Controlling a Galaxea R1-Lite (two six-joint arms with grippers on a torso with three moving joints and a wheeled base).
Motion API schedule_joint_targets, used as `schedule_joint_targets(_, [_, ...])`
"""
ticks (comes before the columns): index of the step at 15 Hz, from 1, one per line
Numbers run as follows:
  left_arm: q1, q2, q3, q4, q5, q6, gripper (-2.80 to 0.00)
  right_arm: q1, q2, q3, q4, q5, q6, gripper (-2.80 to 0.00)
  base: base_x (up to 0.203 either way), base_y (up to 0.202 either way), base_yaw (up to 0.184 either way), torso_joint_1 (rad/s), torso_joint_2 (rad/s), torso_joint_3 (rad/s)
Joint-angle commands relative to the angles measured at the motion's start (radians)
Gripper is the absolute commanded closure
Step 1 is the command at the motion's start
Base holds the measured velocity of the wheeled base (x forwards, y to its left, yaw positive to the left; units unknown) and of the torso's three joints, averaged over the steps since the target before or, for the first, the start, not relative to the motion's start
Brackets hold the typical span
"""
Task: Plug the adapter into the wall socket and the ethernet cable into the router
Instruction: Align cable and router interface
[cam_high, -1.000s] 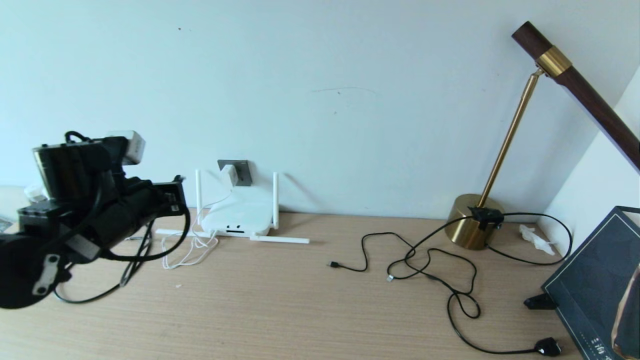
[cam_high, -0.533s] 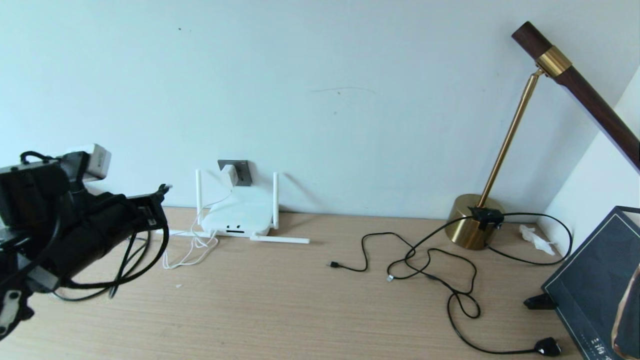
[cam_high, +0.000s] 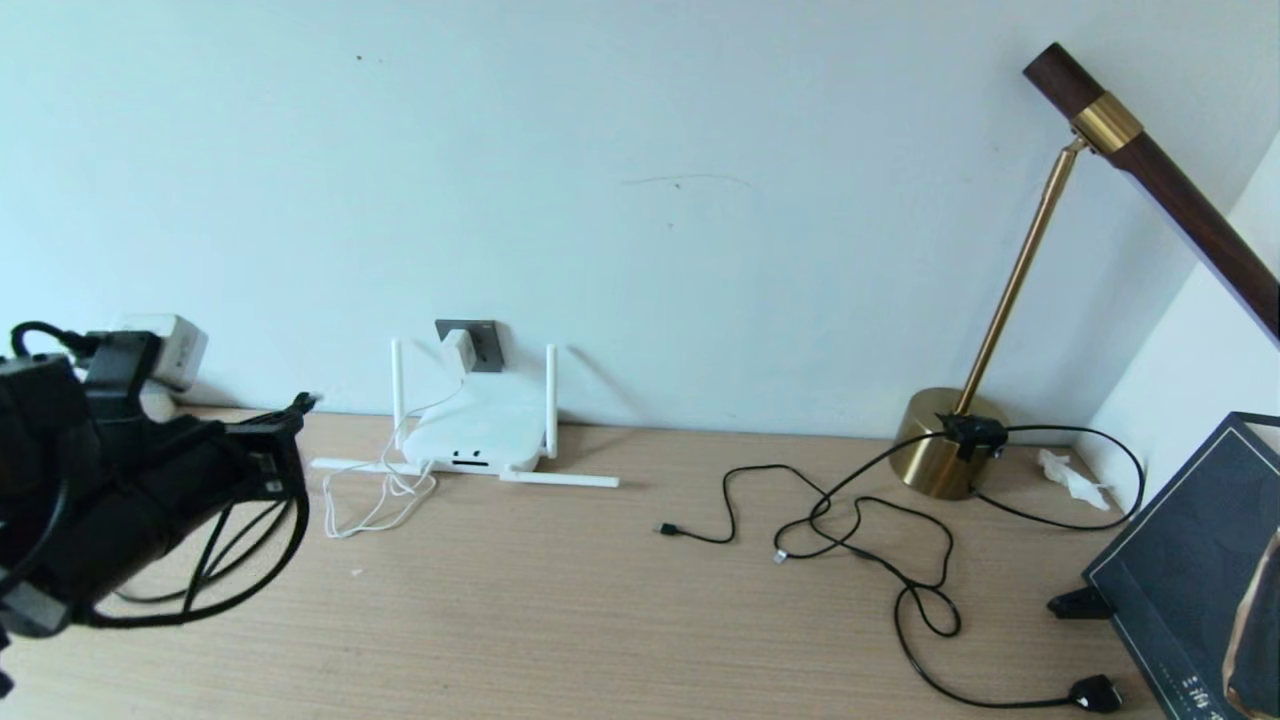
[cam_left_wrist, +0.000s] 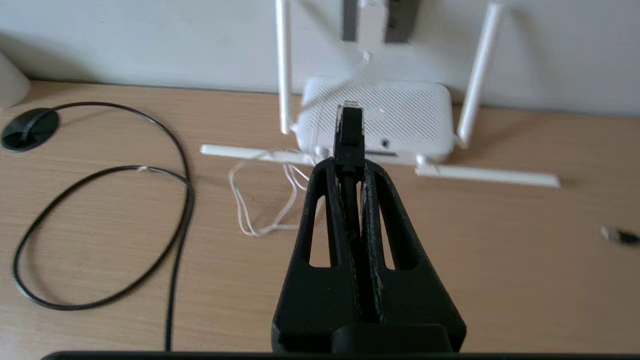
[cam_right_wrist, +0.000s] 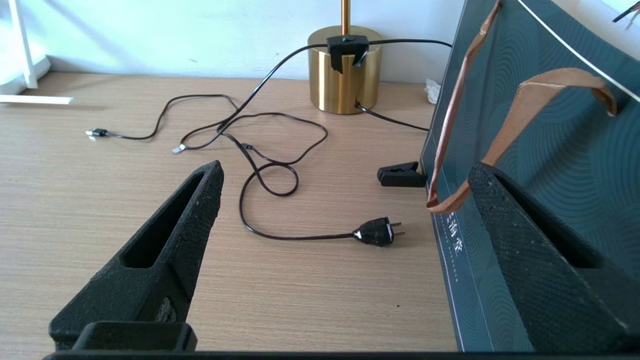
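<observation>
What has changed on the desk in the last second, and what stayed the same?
The left gripper, shut on the ethernet cable, has sunk and drawn back toward the head view's left edge, its plug now aimed at the router. The adapter stays in the wall socket; the right gripper stays open.

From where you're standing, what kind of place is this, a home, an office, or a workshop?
Probably a home or office desk nook: a wooden desktop against a plain wall, with a brass desk lamp, a white router beneath a wall socket, and a dark gift bag.
</observation>
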Motion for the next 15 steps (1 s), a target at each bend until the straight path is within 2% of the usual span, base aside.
schedule_joint_targets(1, [-0.017,-0.087,0.067,0.000,-0.036,0.006,0.00,0.000,0.000,0.011,0.000,0.000,0.000,-2.80,0.000,0.000,0.000,0.000,0.00,0.000])
schedule_joint_targets(6, [-0.021,-0.135,0.176,0.006,-0.081,0.008,0.00,0.000,0.000,0.011,0.000,0.000,0.000,-2.80,0.000,0.000,0.000,0.000,0.00,0.000])
schedule_joint_targets(9, [-0.036,-0.135,0.261,0.005,-0.142,0.017,0.00,0.000,0.000,0.011,0.000,0.000,0.000,-2.80,0.000,0.000,0.000,0.000,0.00,0.000])
schedule_joint_targets(11, [-0.035,-0.173,0.296,0.007,-0.141,0.030,0.00,0.000,0.000,0.011,0.000,-0.005,0.002,-2.80,0.000,0.000,0.000,0.000,0.00,0.000])
schedule_joint_targets(13, [-0.033,-0.238,0.377,0.009,-0.141,0.043,0.00,0.000,0.000,0.011,0.000,-0.005,0.006,-2.80,0.000,0.000,0.000,0.000,0.00,0.000])
schedule_joint_targets(15, [-0.034,-0.216,0.390,0.015,-0.142,0.028,0.00,0.000,0.000,0.011,0.000,-0.004,0.001,-2.80,0.000,0.000,0.000,0.000,0.00,0.000])
